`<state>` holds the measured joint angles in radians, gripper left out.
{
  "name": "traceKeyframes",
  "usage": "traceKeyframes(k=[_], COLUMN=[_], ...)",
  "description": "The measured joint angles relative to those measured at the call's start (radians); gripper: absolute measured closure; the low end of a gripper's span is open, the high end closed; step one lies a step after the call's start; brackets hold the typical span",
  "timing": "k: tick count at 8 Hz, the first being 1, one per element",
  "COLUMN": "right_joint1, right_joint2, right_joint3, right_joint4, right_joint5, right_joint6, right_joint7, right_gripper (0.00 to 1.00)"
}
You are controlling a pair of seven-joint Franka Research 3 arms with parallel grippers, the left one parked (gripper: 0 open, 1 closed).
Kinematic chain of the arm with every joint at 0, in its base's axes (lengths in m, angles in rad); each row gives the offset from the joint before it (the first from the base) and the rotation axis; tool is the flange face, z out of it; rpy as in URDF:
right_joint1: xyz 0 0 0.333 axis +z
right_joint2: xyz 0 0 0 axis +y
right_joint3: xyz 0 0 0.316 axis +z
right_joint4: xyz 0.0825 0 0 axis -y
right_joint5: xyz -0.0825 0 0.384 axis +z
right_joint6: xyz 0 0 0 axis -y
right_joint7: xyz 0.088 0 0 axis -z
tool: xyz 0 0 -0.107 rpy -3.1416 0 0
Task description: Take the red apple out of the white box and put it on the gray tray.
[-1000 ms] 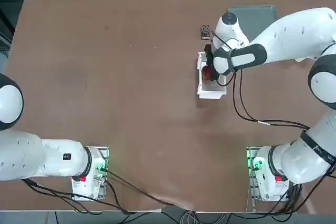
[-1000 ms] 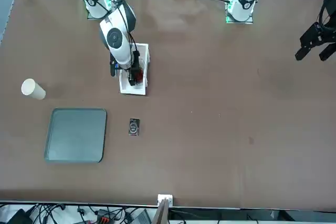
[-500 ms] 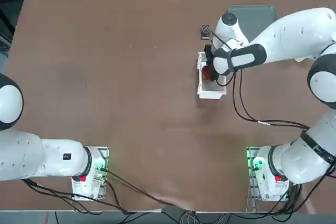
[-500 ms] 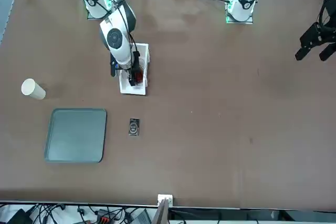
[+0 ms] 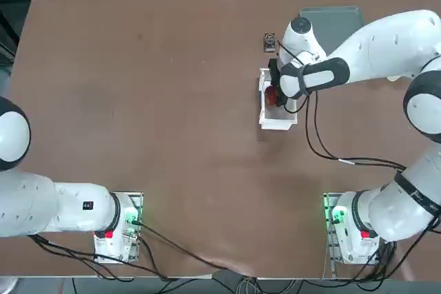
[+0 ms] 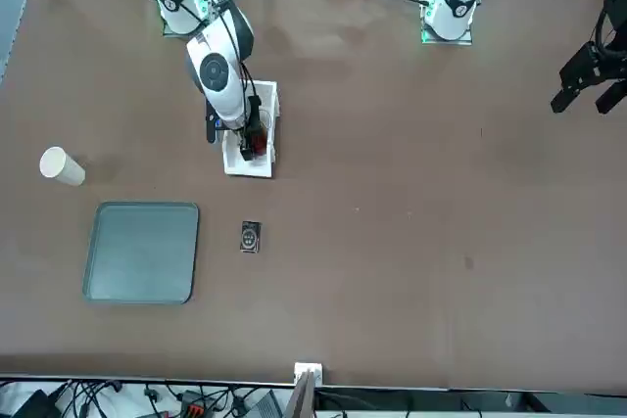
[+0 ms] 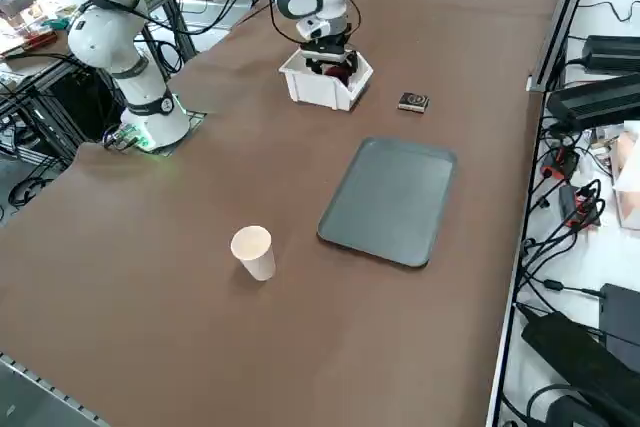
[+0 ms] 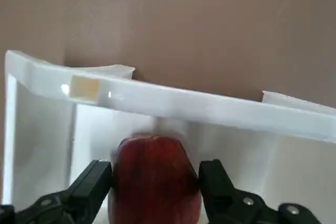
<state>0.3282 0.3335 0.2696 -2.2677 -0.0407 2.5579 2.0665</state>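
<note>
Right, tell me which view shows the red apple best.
The right wrist view: the red apple is at the bottom middle of it, between the right gripper's fingers. Top, front and right side views show only part, inside the white box.

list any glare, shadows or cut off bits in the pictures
right wrist view: two small bright glints on the rim of the white box, and the red apple runs off the picture's edge between the fingers of the right hand; right side view: soft shadow beside the paper cup; front view: thin dark shadow along the edge of the gray tray
</note>
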Motion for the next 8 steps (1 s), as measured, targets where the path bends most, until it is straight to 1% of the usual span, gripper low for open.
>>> traceKeyframes(k=[3, 7, 8], right_joint1=[0.000, 0.000, -0.001], right_joint2=[0.006, 0.013, 0.013], right_joint3=[0.011, 0.013, 0.013], right_joint4=[0.000, 0.000, 0.000], right_joint5=[0.000, 0.000, 0.000], right_joint6=[0.021, 0.028, 0.028], right_joint7=[0.000, 0.000, 0.000], right_gripper=[0.00, 0.00, 0.04])
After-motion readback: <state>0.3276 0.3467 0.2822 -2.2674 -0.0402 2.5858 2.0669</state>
